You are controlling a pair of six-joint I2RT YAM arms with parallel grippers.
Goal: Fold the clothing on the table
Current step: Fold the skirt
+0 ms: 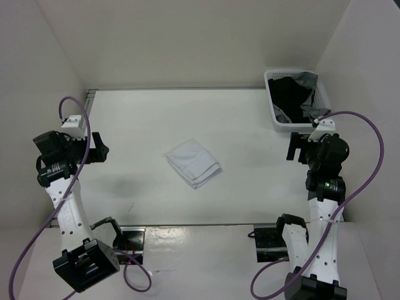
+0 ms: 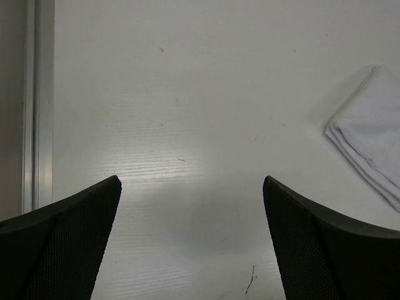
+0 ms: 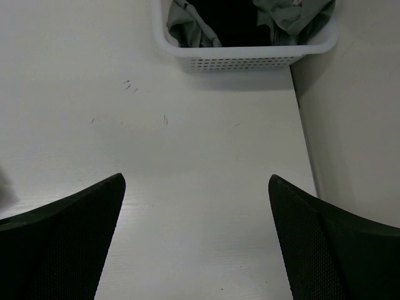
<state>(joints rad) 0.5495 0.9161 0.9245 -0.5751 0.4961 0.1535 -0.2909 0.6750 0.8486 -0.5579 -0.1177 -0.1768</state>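
The clothing (image 1: pixel 194 162) is a small white garment lying as a compact layered square in the middle of the table (image 1: pixel 144 119). Its stacked edges show at the right side of the left wrist view (image 2: pixel 370 140). My left gripper (image 1: pixel 99 150) hovers at the table's left side, well apart from the clothing, jaws open and empty (image 2: pixel 192 182). My right gripper (image 1: pixel 294 147) hangs at the right side, also open with nothing between its fingers (image 3: pixel 196 180). Neither gripper touches the fabric.
A white slatted basket (image 1: pixel 325 100) holding black and grey garments stands at the back right corner, seen close in the right wrist view (image 3: pixel 250 59). A metal rail (image 2: pixel 36 106) runs along the table's left edge. White walls enclose three sides.
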